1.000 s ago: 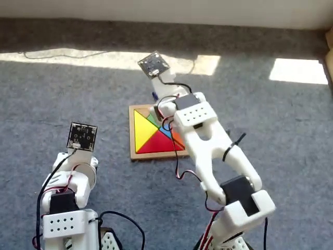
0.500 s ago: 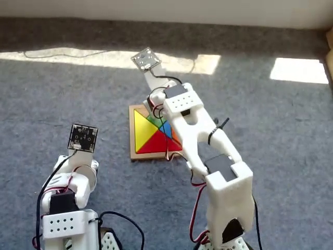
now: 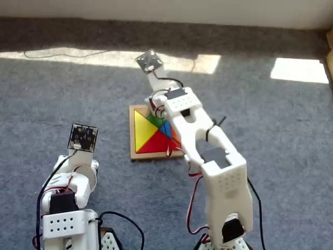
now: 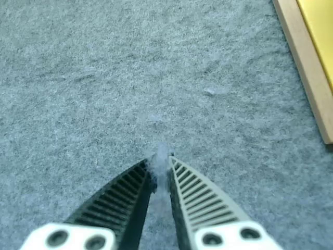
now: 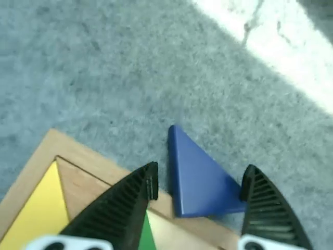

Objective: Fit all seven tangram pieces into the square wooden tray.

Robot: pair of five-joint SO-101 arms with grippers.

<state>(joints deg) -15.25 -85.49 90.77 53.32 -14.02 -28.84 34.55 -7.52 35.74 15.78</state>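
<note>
Plainly, the coming move turns on the blue triangle (image 5: 196,179) and the right hand (image 5: 202,174). The triangle lies flat on the grey carpet (image 5: 78,62) just outside the far edge of the square wooden tray (image 5: 49,148), near the corner that holds the yellow piece (image 5: 39,208). The square corner of the triangle points at the tray's rim and seems to touch it, and its sharpest point aims away from the tray.

The right hand is open and hangs over the triangle. One finger sits above the tray's rim and the other above the carpet past the triangle's outer corner, so the piece lies between them. We cannot tell whether either finger touches it.

Just inside that rim we see bare wood (image 5: 88,185) between the yellow piece and a green piece (image 5: 147,238). We judge this gap to be where the triangle goes, a short way back toward the arm.

From above, the right arm (image 3: 208,146) reaches across the tray (image 3: 133,140), so it is by far the nearer one. The left hand (image 4: 160,161) is closed on nothing above the carpet, well short of the tray's side edge (image 4: 304,73).
</note>
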